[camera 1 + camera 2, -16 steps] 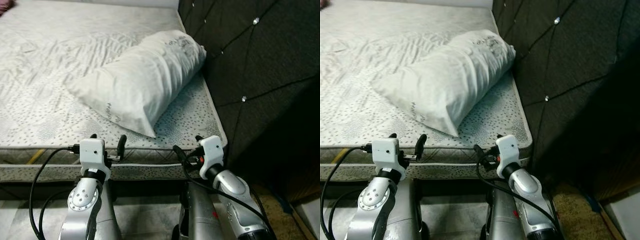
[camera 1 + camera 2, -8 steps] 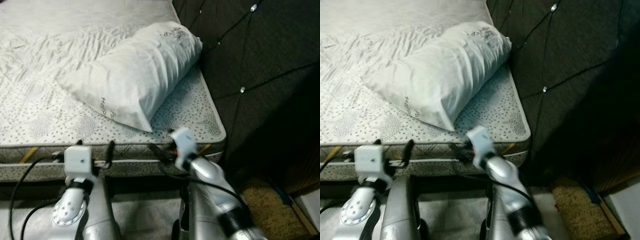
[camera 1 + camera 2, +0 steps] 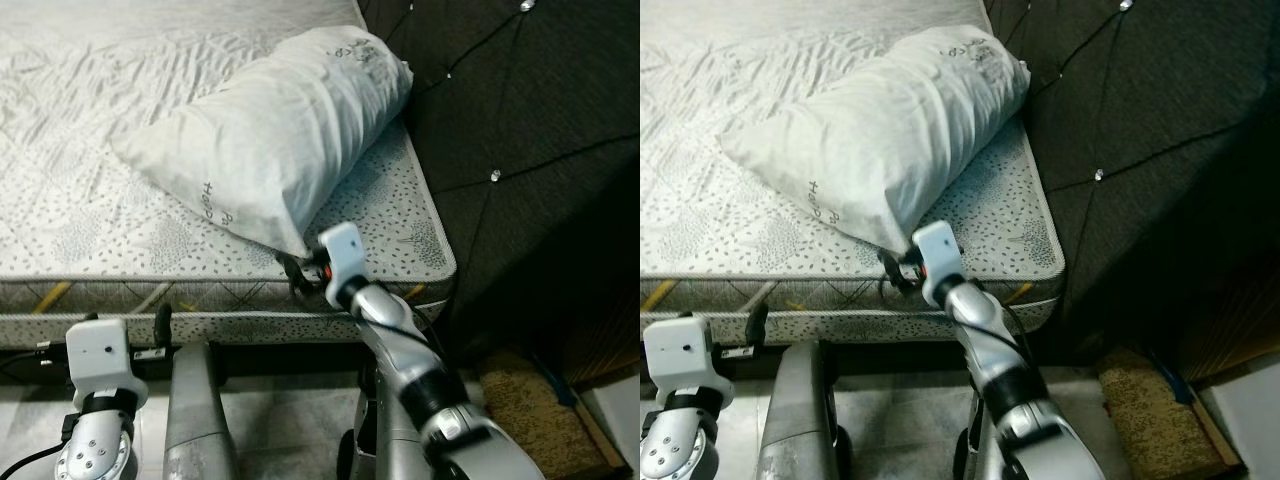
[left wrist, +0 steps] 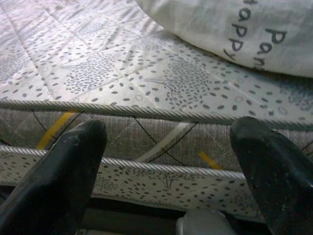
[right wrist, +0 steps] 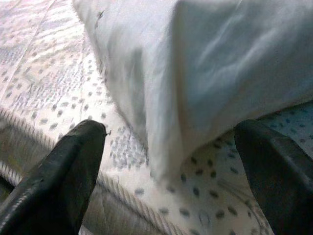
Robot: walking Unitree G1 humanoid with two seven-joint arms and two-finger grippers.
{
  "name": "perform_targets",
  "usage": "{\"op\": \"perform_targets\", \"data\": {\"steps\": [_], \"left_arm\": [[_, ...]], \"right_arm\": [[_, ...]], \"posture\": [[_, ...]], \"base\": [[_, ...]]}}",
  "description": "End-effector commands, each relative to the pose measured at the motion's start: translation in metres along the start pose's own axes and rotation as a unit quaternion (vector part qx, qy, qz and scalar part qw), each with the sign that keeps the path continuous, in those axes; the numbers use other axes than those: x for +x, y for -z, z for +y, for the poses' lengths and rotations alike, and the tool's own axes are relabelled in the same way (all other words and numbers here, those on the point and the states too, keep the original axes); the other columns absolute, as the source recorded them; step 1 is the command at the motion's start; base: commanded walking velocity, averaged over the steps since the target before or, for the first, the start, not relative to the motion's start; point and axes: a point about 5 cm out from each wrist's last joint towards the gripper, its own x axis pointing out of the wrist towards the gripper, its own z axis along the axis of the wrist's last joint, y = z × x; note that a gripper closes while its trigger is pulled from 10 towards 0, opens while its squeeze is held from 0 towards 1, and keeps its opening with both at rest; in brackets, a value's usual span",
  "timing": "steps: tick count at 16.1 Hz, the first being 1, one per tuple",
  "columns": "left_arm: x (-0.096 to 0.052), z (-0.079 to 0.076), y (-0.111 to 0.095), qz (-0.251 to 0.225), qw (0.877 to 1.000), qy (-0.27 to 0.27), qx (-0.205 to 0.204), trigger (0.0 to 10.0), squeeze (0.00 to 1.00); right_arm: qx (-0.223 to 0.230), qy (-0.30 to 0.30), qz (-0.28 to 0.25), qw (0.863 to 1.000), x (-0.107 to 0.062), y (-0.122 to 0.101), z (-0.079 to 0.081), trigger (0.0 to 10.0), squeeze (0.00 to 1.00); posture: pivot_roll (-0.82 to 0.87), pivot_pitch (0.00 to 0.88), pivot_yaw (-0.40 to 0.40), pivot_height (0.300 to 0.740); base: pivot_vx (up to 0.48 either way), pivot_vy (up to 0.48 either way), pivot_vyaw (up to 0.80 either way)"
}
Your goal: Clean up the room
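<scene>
Right claw [image 3: 297, 272] is up at the bed's edge, fingers spread wide, poised just in front of the near corner of the pillow [image 3: 270, 140], and in the right wrist view that corner sits squarely between the two black fingers [image 5: 66, 174], nothing pinched. The pillow is a plump white one, creased and rumpled, lying slantwise on the mattress [image 3: 90, 215] with its far end up against the dark tufted headboard [image 3: 510, 130]; there's dark lettering printed along its near edge and more near its top end. It rests on the headboard side of the bed, close to the mattress corner. The mattress is bare, quilted, pale with a speckled leaf pattern and corded piping along the rim, plus yellow stripes on its side panel. Left claw [image 4: 166, 181] hangs low beside the bed frame, down below the mattress edge, its fingers parted too and holding nothing, looking straight at the mattress side. A tan rug [image 3: 525, 400] lies on the floor by the headboard
</scene>
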Motion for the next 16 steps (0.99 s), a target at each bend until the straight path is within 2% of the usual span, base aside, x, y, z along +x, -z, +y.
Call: {"op": "perform_targets", "data": {"steps": [1,3,5,6,7,8,11,16], "left_arm": [[-0.002,-0.005,-0.003,0.000,1.000,0.005,0.002,10.0,0.00],[-0.004,-0.009,-0.004,-0.001,1.000,0.009,-0.001,10.0,0.00],[-0.007,-0.010,-0.003,0.002,1.000,0.007,-0.005,10.0,0.00],[-0.007,-0.010,-0.003,0.003,1.000,0.005,-0.006,10.0,0.00],[-0.006,-0.011,-0.003,0.004,1.000,0.004,-0.007,10.0,0.00],[-0.007,-0.013,-0.004,0.004,1.000,0.005,-0.009,10.0,0.00],[-0.005,-0.017,-0.004,0.003,1.000,0.013,-0.012,10.0,0.00],[-0.002,-0.019,-0.004,0.002,1.000,0.011,-0.014,10.0,0.00]], "right_arm": [[0.014,0.012,-0.007,1.000,0.003,-0.003,-0.004,10.0,0.00],[0.021,0.001,-0.003,1.000,0.009,-0.006,0.002,10.0,0.00],[0.042,-0.038,0.010,0.998,0.020,-0.008,0.017,10.0,0.00],[0.047,-0.038,0.006,0.998,0.024,-0.012,0.019,8.4,0.00],[0.050,-0.035,0.006,0.998,0.029,-0.017,0.021,0.0,0.00],[0.045,-0.023,0.001,0.999,0.037,-0.026,0.024,0.0,0.00],[0.032,0.009,-0.004,0.999,0.043,-0.035,0.020,0.0,0.00],[0.060,0.036,0.010,0.998,0.044,-0.035,0.007,0.0,0.00]], "posture": [[0.26,0.130,-0.121,0.506],[0.26,0.132,-0.126,0.506],[0.26,0.142,-0.146,0.506],[0.26,0.146,-0.148,0.506],[0.26,0.146,-0.150,0.506],[0.26,0.145,-0.150,0.506],[0.27,0.145,-0.155,0.506],[0.25,0.145,-0.162,0.506]], "base": [[0.000,0.000,0.00],[0.000,0.000,0.00],[0.000,0.000,0.00],[0.000,0.000,0.00],[0.000,0.000,0.00],[0.000,0.000,0.00],[0.000,0.000,0.00],[0.000,0.000,0.00]]}}
